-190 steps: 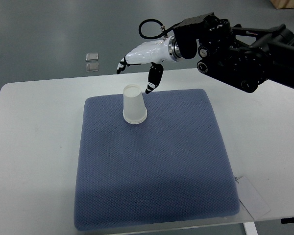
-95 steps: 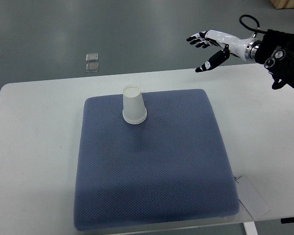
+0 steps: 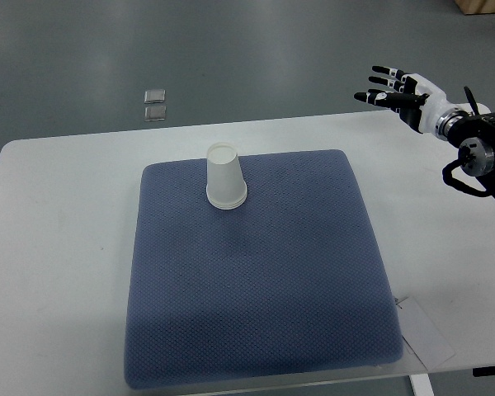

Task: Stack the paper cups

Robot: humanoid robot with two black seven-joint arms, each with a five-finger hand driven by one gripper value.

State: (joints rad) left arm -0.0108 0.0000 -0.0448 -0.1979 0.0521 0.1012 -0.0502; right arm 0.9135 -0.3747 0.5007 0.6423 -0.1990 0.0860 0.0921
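A white paper cup [image 3: 225, 177] stands upside down, rim down, on the far part of a blue-grey mat [image 3: 256, 272]. It may be more than one cup nested together; I cannot tell. My right hand [image 3: 393, 91] is at the far right, over the table's back edge, well away from the cup. Its fingers are spread and hold nothing. My left arm does not show.
The mat lies on a white table [image 3: 58, 247]. A white paper tag [image 3: 425, 330] lies by the mat's near right corner. Two small clear squares [image 3: 155, 103] sit on the grey floor beyond the table.
My right hand has drawn back from just beside the cup to the far right, and most of the arm has left the view. The cup has not moved.
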